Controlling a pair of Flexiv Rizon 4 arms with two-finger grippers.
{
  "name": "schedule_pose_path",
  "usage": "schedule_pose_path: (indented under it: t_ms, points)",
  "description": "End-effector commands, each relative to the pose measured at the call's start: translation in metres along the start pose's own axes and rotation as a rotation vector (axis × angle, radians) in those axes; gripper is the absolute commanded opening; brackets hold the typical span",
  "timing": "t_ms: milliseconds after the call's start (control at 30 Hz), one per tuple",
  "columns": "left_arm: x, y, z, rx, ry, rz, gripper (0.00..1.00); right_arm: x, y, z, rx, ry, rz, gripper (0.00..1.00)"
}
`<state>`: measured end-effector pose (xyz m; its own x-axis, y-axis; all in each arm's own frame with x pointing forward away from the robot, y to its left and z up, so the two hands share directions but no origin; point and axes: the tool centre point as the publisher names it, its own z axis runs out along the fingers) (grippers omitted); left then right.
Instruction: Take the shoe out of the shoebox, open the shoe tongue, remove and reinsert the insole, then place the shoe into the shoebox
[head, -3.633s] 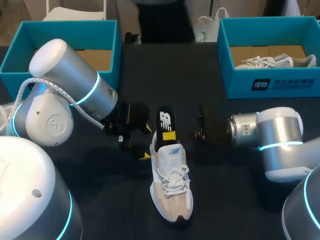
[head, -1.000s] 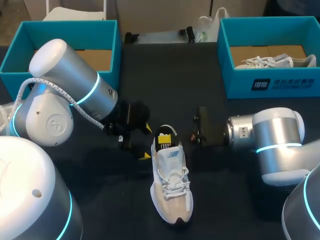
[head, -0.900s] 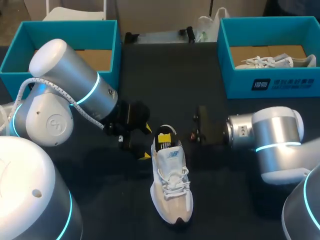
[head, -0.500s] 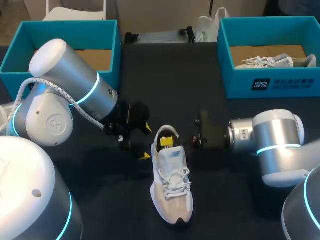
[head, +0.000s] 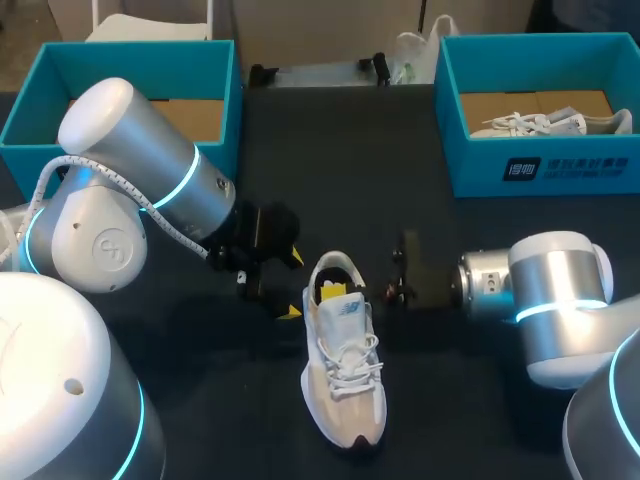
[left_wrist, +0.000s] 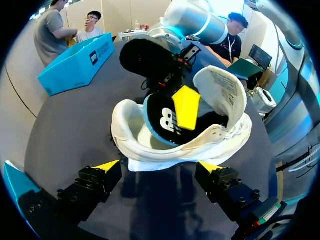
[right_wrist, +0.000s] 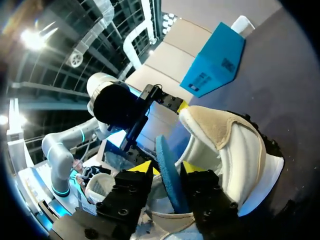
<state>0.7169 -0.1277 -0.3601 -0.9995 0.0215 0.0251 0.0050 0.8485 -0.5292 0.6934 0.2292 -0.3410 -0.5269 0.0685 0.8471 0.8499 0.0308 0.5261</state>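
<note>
Head view, progress: shoe (head: 343, 370) is out, tongue (head: 345, 310) lifted, insole (head: 325, 290) partly back inside. Seating it and boxing the shoe are left, I judge.
Head view, shoe: beige and white, white laces, in the lower middle of the frame on the dark counter (head: 330, 150), well apart from the teal shoebox (head: 540, 165) at the upper right.
Left wrist view: left gripper (left_wrist: 157, 167) released, its 2 fingers spread, the heel just ahead and untouched.
Right wrist view: right gripper (right_wrist: 165, 167) opening around the insole's blue edge.

Left hand (left_wrist: 159, 166) wide, right hand (right_wrist: 167, 168) around insole (right_wrist: 162, 150)
</note>
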Motion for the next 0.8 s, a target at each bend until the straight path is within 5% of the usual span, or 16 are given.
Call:
schedule_pose_path:
  t_ms: [33, 400, 433, 500, 800]
  points:
    - [0.0, 0.0, 0.001, 0.0, 0.001, 0.001, 1.0, 0.005, 0.006, 0.0, 0.013, -0.01, -0.017, 0.46]
    - [0.0, 0.0, 0.001, 0.0, 0.001, 0.001, 1.0, 0.003, 0.023, 0.001, 0.026, -0.009, -0.063, 0.38]
    - [0.0, 0.0, 0.001, 0.0, 0.001, 0.001, 1.0, 0.001, 0.023, 0.001, 0.024, -0.008, -0.063, 0.32]
    - [0.0, 0.0, 0.001, 0.0, 0.001, 0.001, 1.0, -0.001, 0.024, 0.001, 0.023, -0.007, -0.059, 0.0]
    - [0.0, 0.0, 0.001, 0.0, 0.001, 0.001, 1.0, -0.014, -0.001, 0.0, 0.023, -0.02, 0.014, 0.0]
